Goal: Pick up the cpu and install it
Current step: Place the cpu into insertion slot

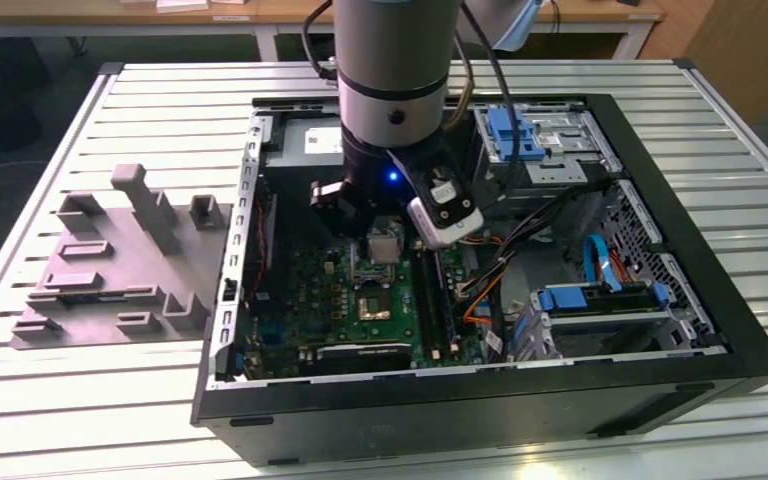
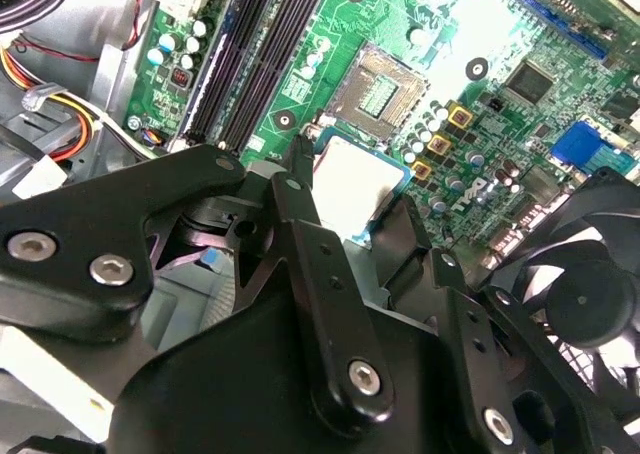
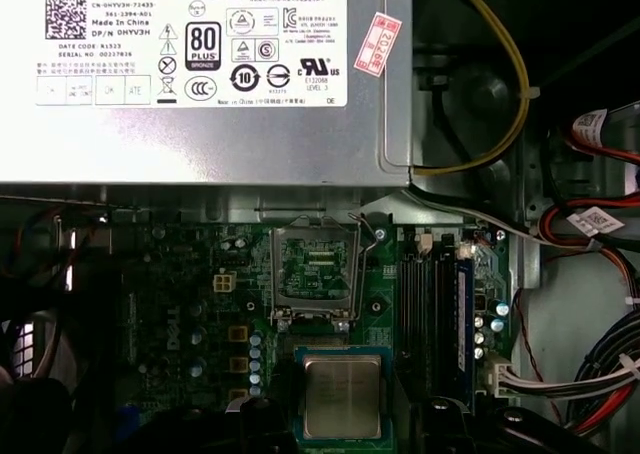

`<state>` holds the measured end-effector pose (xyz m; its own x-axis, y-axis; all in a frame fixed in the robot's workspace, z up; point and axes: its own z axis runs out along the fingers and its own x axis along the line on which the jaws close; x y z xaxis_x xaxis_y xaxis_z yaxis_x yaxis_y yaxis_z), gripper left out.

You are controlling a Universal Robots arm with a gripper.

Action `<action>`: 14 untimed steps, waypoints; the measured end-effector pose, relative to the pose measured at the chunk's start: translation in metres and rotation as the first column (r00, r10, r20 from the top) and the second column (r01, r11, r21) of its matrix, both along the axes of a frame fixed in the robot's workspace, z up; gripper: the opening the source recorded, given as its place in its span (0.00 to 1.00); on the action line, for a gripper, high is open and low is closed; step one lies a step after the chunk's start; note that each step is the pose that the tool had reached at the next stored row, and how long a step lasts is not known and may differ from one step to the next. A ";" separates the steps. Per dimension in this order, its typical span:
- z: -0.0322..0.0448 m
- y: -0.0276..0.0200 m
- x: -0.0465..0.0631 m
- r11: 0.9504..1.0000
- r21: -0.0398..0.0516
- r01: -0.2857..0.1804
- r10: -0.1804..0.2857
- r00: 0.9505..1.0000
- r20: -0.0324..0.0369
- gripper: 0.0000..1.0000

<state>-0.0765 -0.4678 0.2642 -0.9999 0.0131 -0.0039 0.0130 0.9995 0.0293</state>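
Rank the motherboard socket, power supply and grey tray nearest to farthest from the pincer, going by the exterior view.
From the pincer, shut on the cpu:
1. Motherboard socket: inside the case, just beneath the pincer.
2. Power supply: at the case's far end, past the arm.
3. Grey tray: outside the case, on the exterior view's left.
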 end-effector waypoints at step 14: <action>-0.0105 -0.0009 -0.003 1.000 0.000 -0.001 0.001 1.000 -0.002 0.47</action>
